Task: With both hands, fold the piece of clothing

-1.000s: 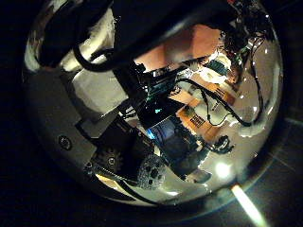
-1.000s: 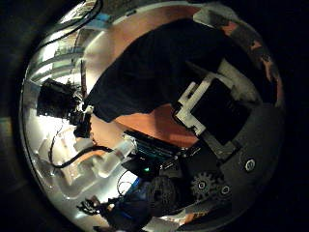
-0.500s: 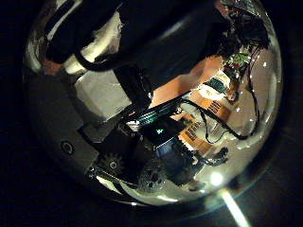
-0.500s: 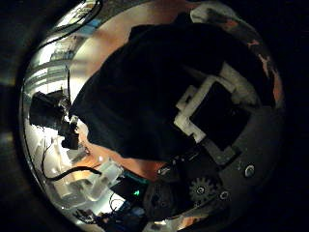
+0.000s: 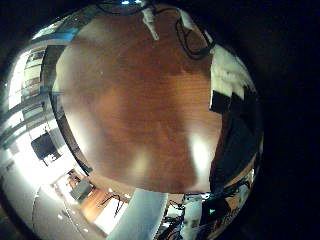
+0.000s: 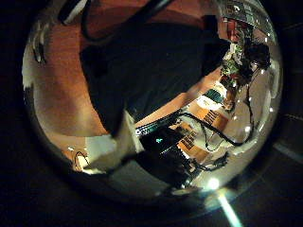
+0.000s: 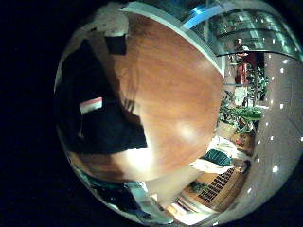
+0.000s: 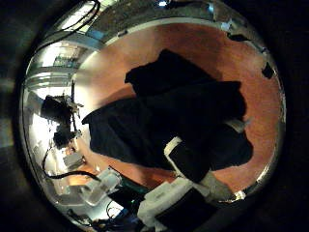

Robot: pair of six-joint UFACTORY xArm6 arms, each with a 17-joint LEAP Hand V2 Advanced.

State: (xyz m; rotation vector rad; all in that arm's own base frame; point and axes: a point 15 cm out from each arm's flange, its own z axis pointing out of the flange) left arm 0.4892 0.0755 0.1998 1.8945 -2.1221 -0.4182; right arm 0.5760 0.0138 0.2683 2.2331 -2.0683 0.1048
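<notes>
Dark garment [image 8: 164, 121] spread on wooden table [image 5: 140, 100], seemingly partly folded.

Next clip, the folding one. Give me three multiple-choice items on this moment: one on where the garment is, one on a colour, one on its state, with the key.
1. Where is the garment?
A. on the table
B. hanging off a chair
C. in a basket

2. What colour does the table look?
A. white
B. reddish brown
C. green

3. How does the garment lie?
A. folded into a neat square
B. rolled into a tight tube
C. loosely bunched, with overlapping layers

Key: 1 A, the right thumb side palm view shows the dark cloth lying on the tabletop. 2 B, the wood looks reddish brown in every palm view. 3 C, uneven lobes and overlapping layers show, with no square edges.
</notes>
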